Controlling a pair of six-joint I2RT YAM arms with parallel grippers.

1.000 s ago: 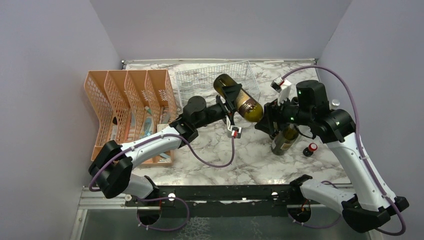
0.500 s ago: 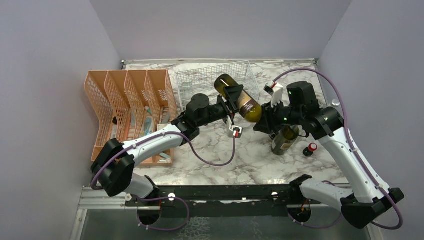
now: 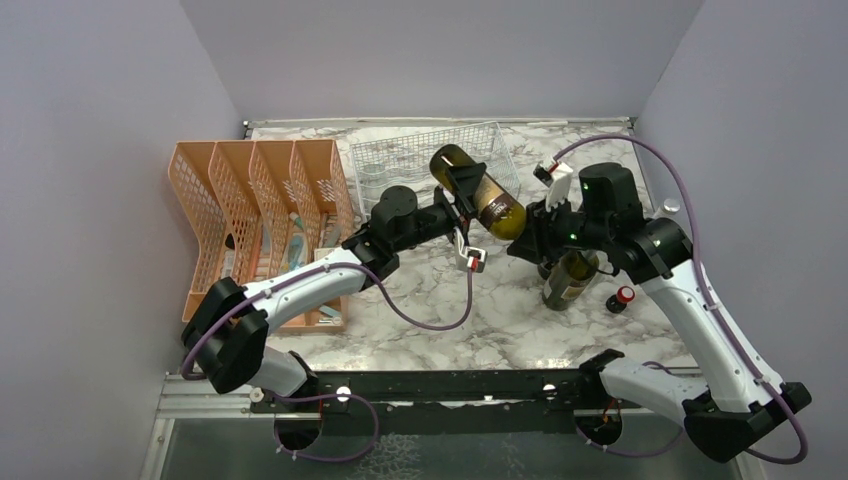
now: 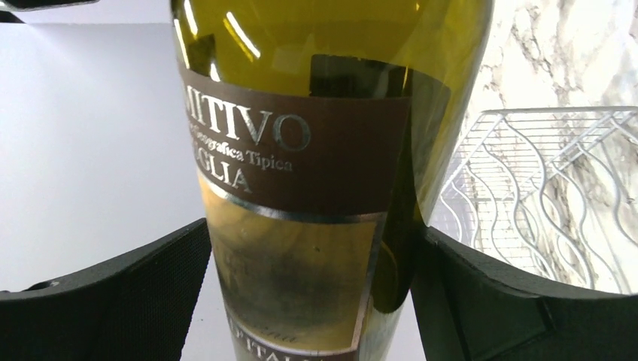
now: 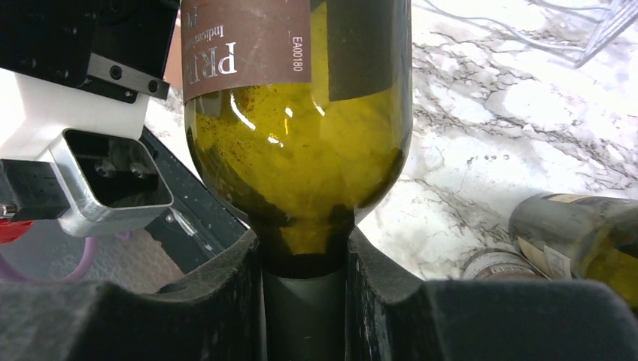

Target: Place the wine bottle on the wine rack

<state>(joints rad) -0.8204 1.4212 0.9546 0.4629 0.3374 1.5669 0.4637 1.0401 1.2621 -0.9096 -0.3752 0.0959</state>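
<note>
A green wine bottle with a brown label is held in the air, tilted, base towards the back, over the front edge of the white wire wine rack. My left gripper is open around the bottle's body; in the left wrist view its fingers flank the label, and the rack shows behind on the right. My right gripper is shut on the bottle's neck, with the bottle's shoulder just above the pads.
An orange mesh file organiser stands left of the rack. A second bottle sits under the right arm and also shows in the right wrist view. A small red-capped object lies beside it.
Both arms have carried the bottle slightly back towards the rack. The right wrist has shifted a little to the left. The left gripper has opened wider, and the right has closed on the bottle's neck.
</note>
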